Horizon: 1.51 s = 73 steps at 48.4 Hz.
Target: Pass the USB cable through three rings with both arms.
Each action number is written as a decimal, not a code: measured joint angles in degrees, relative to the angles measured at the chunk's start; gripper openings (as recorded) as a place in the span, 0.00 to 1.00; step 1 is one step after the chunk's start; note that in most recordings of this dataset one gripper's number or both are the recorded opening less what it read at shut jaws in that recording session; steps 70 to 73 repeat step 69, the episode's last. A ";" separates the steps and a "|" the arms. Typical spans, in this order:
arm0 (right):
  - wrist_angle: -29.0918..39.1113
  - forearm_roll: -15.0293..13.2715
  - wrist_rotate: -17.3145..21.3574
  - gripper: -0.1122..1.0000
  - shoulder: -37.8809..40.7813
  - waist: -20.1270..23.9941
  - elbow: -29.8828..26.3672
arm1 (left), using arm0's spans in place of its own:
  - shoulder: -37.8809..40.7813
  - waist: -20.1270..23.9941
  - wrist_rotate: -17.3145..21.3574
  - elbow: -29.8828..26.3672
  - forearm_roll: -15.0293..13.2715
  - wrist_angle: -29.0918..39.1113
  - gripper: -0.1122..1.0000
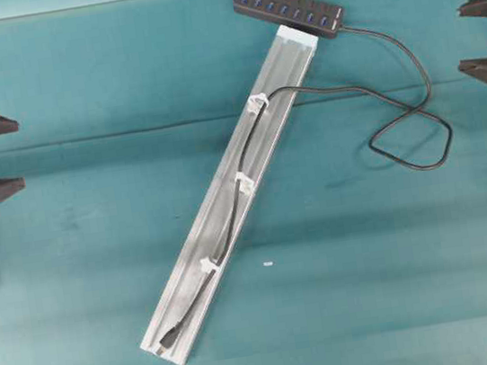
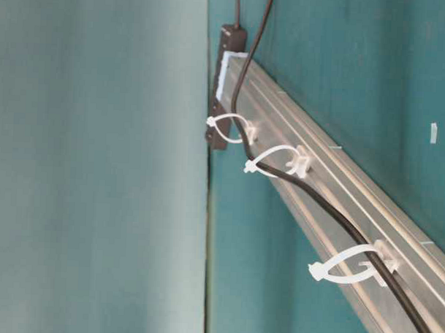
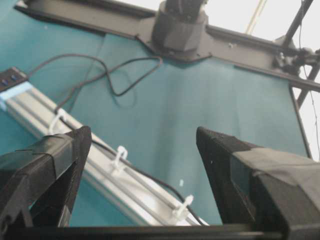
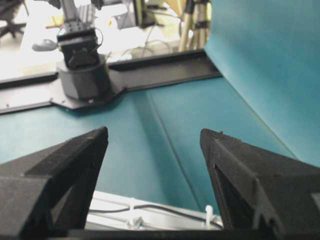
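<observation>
The black USB cable (image 1: 429,84) runs from a black hub (image 1: 287,8), loops on the right of the table, then lies along the silver rail (image 1: 290,58). It passes through all three white rings: top (image 1: 257,103), middle (image 1: 245,180) and bottom (image 1: 208,266). Its plug (image 1: 166,343) rests near the rail's lower end. The table-level view shows the cable (image 2: 330,214) inside each ring (image 2: 277,160). My left gripper (image 1: 19,153) hangs open at the left edge, far from the rail, with nothing in it (image 3: 142,131). My right gripper (image 1: 460,40) is open and empty at the right edge (image 4: 153,131).
A teal cloth covers the table. A tiny white scrap (image 1: 268,263) lies right of the rail. The right arm's base (image 3: 180,27) and the left arm's base (image 4: 82,75) stand on black frames at the table's sides.
</observation>
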 measured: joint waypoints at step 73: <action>-0.79 0.00 0.09 0.87 0.35 0.00 2.64 | 0.70 0.00 -1.05 1.67 0.00 0.09 0.93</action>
